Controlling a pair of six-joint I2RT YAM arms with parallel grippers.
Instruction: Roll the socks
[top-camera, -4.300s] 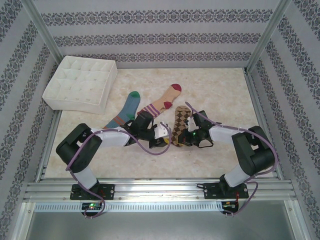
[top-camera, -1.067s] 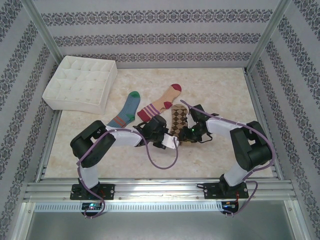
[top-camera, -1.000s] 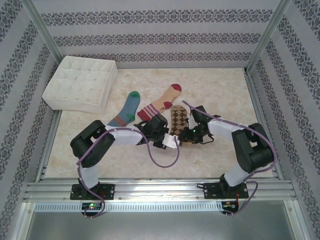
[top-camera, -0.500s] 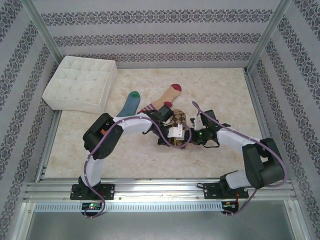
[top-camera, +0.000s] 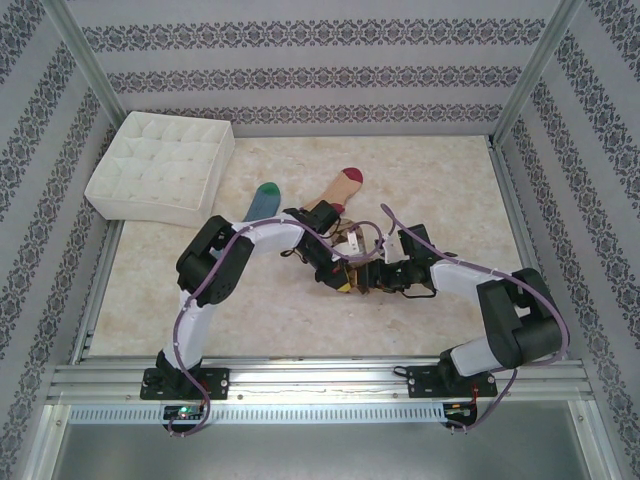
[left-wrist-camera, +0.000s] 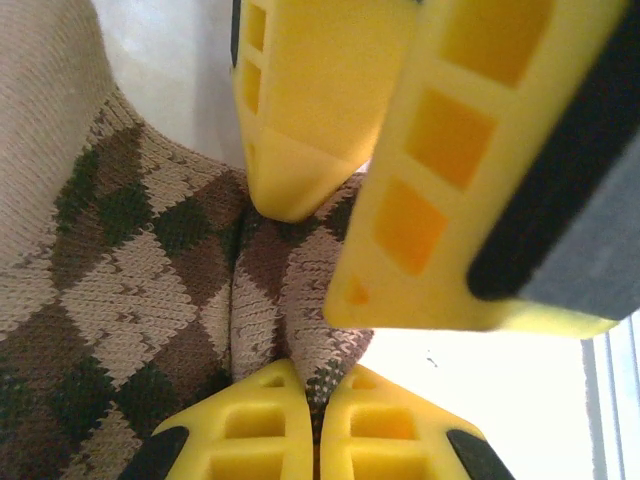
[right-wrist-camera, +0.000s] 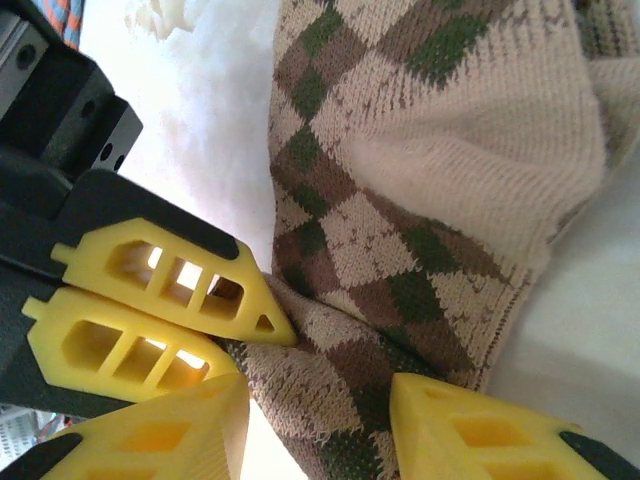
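The brown-tan argyle sock (top-camera: 356, 267) lies bunched at mid-table between both grippers. My left gripper (top-camera: 340, 274) is shut on a fold of the argyle sock (left-wrist-camera: 150, 270), its fingertips (left-wrist-camera: 270, 425) pinching the knit. My right gripper (top-camera: 370, 276) is open, and its fingers (right-wrist-camera: 470, 430) stand on either side of the argyle sock's (right-wrist-camera: 430, 170) edge. The right gripper's fingers (left-wrist-camera: 310, 110) hang close above the same fold. My left arm covers most of the blue sock, leaving its green toe (top-camera: 265, 194) showing. The tan sock (top-camera: 338, 188) with its maroon toe lies behind.
A white quilted box (top-camera: 165, 165) stands at the back left. Patterned walls and metal frame posts (top-camera: 525, 75) enclose the table. Bare tabletop (top-camera: 250, 320) lies in front of the socks and to the right (top-camera: 450, 200).
My left arm has swung right and back across the blue sock. The argyle sock, flat a second ago, is now gathered into a bunch between the two grippers.
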